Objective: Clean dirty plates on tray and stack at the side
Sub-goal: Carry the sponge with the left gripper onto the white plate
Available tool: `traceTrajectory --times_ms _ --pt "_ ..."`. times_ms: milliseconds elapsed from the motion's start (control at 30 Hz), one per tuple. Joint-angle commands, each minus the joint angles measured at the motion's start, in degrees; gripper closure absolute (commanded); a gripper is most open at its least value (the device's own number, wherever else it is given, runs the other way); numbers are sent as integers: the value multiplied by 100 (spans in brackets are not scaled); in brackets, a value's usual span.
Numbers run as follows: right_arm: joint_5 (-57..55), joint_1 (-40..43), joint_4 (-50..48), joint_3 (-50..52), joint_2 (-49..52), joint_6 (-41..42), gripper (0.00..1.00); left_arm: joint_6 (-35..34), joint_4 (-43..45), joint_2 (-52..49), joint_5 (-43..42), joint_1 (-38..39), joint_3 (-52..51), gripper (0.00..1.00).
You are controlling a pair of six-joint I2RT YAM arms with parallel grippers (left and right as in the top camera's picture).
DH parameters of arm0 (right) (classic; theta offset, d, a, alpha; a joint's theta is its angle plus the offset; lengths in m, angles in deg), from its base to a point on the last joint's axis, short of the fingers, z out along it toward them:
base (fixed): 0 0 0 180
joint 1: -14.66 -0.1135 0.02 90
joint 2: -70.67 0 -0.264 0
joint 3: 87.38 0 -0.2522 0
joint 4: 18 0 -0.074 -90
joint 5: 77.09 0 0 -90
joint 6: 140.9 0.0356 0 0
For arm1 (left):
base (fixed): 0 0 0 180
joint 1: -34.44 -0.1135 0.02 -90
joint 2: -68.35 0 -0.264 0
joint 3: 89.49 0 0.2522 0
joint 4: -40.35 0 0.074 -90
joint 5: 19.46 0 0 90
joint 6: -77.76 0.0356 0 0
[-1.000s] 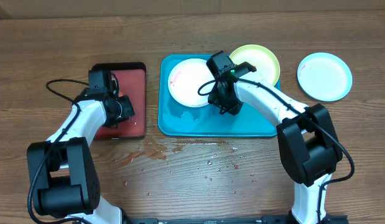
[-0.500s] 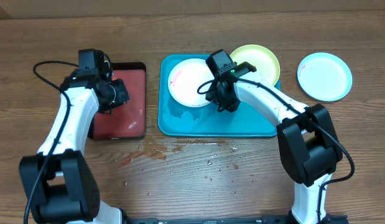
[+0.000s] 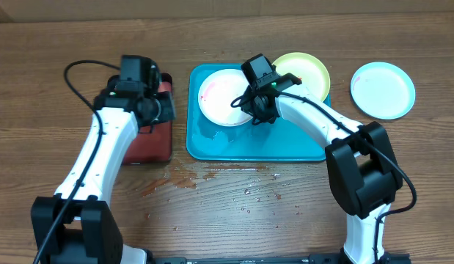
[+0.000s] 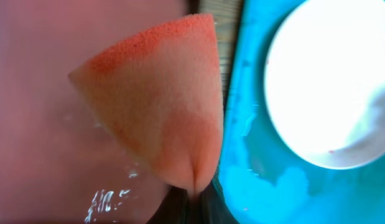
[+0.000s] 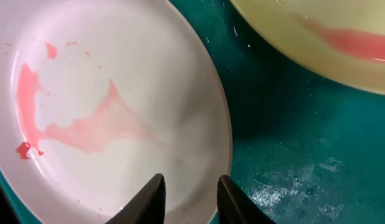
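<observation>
The teal tray [image 3: 256, 147] holds the white plate [image 3: 221, 95] at its left and the yellow-green plate [image 3: 304, 72] at its back right corner. Both carry red sauce smears in the right wrist view, the white plate [image 5: 117, 93] and the yellow-green one [image 5: 316, 37]. The light blue plate [image 3: 383, 89] lies on the table to the right, off the tray. My right gripper [image 3: 254, 110] [image 5: 189, 186] is mostly shut, low over the white plate's right edge. My left gripper [image 3: 157, 110] [image 4: 195, 193] is shut on an orange sponge [image 4: 161, 106], over the gap between the red tray and the teal tray [image 4: 254, 168].
A black-rimmed red tray [image 3: 149, 143], wet, lies left of the teal tray. Sauce stains and water drops [image 3: 182, 180] spot the wood in front of both trays. The teal tray's floor [image 5: 292, 155] is wet.
My left arm has swung right with the sponge, from over the red tray to its right edge beside the teal tray. My right gripper has edged up-left onto the white plate's rim.
</observation>
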Motion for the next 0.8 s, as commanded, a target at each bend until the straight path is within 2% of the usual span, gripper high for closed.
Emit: traceTrajectory --times_ms 0,400,500,667,767 --pt "-109 26 -7 -116 214 0 71 -179 109 140 17 184 140 96" --pt "37 28 79 -138 426 0 69 -188 219 140 83 385 140 96" --pt "105 28 369 -332 422 -2 64 -188 195 140 422 380 140 96" --pt "83 92 1189 -933 348 -76 60 -302 96 140 1364 258 140 96" --pt "85 153 1580 -1200 238 -328 58 -254 37 136 1543 22 140 96"
